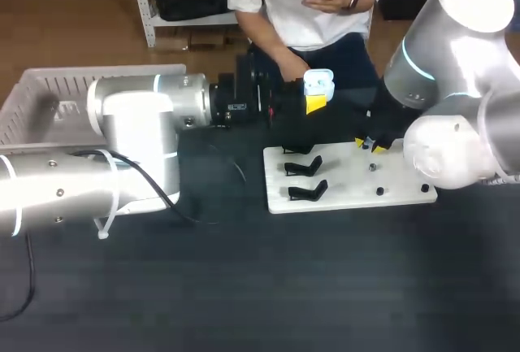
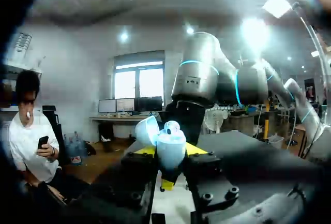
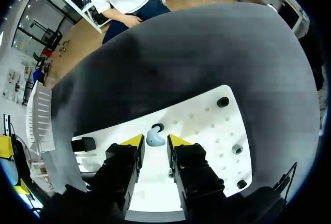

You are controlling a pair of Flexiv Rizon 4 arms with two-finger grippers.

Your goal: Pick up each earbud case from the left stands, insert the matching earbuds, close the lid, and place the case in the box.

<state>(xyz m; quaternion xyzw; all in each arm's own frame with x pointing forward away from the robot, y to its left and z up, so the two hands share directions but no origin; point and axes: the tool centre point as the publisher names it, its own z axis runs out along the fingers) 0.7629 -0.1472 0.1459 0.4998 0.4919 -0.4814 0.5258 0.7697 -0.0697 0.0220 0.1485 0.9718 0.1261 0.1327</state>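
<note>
**Case held at the far edge, an earbud under our right fingers**

Head view: a dark table fills the scene. On it, right of the middle, lies a white board. Three black stands sit in a row along the board's left end, all bare. Our left arm comes in from the left and runs along the table's far side. The left gripper is clenched on the pale blue earbud case, which is off the surface, just beyond the board's far left corner. Our right arm comes in from the right, and the right gripper points down over the board's far edge. A white slatted basket sits at the far left.

Left wrist view: the case stands upright between the two yellow tips, touched from both sides. Its lid is swung open to one side. The right arm stands just behind the case, and a strip of the white board shows under our fingers.

Right wrist view: the right fingers are spread apart above the board. A pale blue earbud stands on the board between the tips, in a small black socket. We cannot see either tip touching it. Small black pegs dot the board's right end, and the dark table surrounds the board.
</note>
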